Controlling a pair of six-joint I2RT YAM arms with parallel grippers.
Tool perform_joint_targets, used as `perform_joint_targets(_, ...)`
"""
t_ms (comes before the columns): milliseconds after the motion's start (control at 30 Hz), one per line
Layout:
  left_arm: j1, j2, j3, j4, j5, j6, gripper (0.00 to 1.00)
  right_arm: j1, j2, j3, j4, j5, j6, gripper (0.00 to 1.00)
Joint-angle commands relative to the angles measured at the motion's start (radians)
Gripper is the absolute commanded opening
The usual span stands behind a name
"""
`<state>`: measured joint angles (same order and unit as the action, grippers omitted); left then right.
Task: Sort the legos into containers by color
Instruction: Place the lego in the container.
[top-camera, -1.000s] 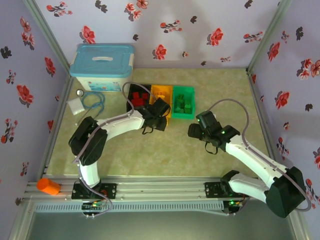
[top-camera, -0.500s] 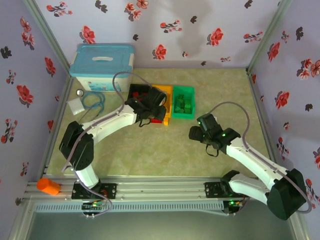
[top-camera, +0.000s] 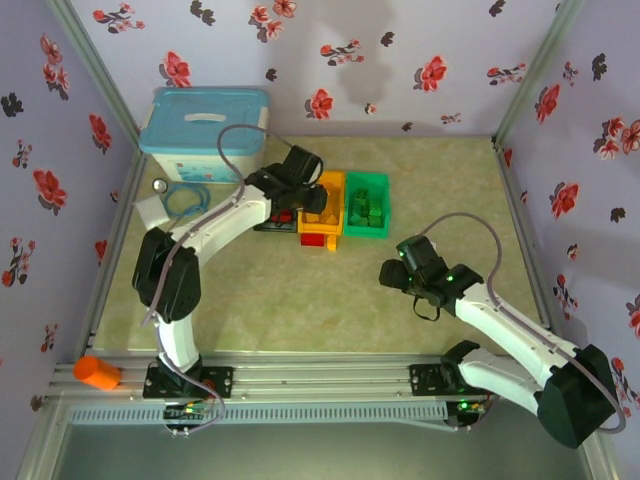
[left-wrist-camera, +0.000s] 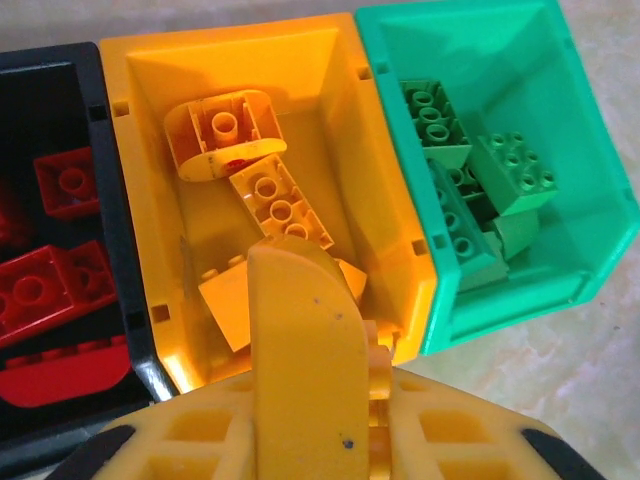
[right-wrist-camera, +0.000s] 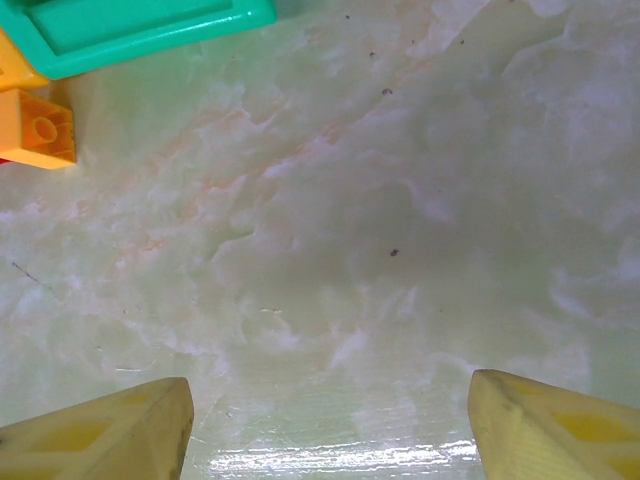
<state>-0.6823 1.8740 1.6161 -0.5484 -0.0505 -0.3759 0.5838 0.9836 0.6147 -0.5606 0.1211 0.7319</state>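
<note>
Three containers stand side by side: a black bin (left-wrist-camera: 100, 200) with red legos (left-wrist-camera: 40, 290), an orange-yellow bin (left-wrist-camera: 330, 110) with yellow legos (left-wrist-camera: 270, 195), and a green bin (left-wrist-camera: 590, 180) with green legos (left-wrist-camera: 510, 175). My left gripper (left-wrist-camera: 320, 400) is shut on a curved yellow lego (left-wrist-camera: 300, 330) and hangs over the near end of the orange-yellow bin (top-camera: 322, 195). One yellow lego (top-camera: 318, 241) lies on the table just in front of that bin, also at the left edge of the right wrist view (right-wrist-camera: 38, 128). My right gripper (right-wrist-camera: 330, 420) is open over bare table (top-camera: 392, 272), nothing between its fingers.
A large white box with a light-blue lid (top-camera: 207, 130) stands at the back left. A coiled blue cable (top-camera: 185, 200) and a small white object (top-camera: 150, 210) lie in front of it. An orange cylinder (top-camera: 97, 373) rests on the near rail at the left. Flowered walls close three sides.
My left gripper has travelled from the table in front of the bins back to above the orange-yellow bin, staying shut. The right gripper has drifted slightly toward the near edge.
</note>
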Motion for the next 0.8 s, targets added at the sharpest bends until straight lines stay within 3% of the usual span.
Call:
perform_joint_targets(0, 0.021, 0.062, 0.082, -0.041, 0.030, 0.037, 0.27, -0.006, -0.021, -0.015, 0.019, -0.011, 0.026, 0.73)
perform_joint_targets(300, 0.044, 0.211, 0.227, -0.090, 0.042, 0.045, 0.27, -0.006, -0.023, -0.026, 0.033, -0.030, 0.035, 0.72)
perform_joint_targets(767, 0.055, 0.326, 0.280, -0.105, 0.098, 0.011, 0.31, -0.006, -0.042, -0.059, 0.057, -0.064, 0.058, 0.72)
